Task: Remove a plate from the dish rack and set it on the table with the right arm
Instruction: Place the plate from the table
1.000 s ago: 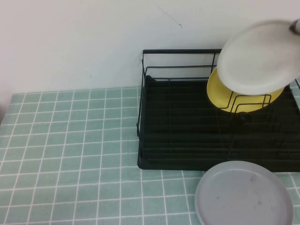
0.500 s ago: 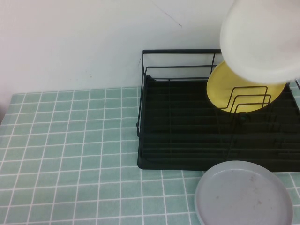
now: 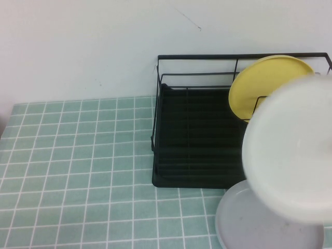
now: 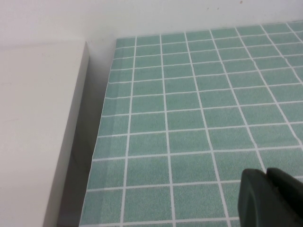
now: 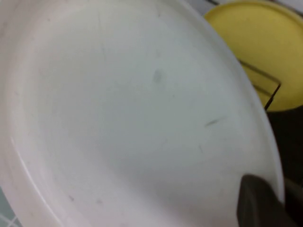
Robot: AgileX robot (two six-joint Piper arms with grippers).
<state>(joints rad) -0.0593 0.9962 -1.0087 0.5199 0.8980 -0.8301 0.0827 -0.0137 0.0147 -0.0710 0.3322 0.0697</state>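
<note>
Nearest the robot, at the right front of the surface [image 3: 78, 155], a pale grey plate [image 3: 244, 225] lies flat on the green tiled cloth, just in front of the dish rack [image 3: 197, 150]. Above it, the white plate [image 3: 290, 150] hangs in the air, tilted, overlapping both the grey plate and the right part of the rack in the high view. The right gripper [image 5: 265, 201] is clenched on the rim of the white plate; in the right wrist view one dark finger [image 5: 255, 198] lies over the plate's edge. Behind the white plate, a yellow plate [image 3: 267, 78] stands upright among the wire dividers at the rear right of the rack. Well apart on the left side, the left gripper [image 4: 272, 198] hovers over bare cloth near the surface's edge; it is closed.
</note>
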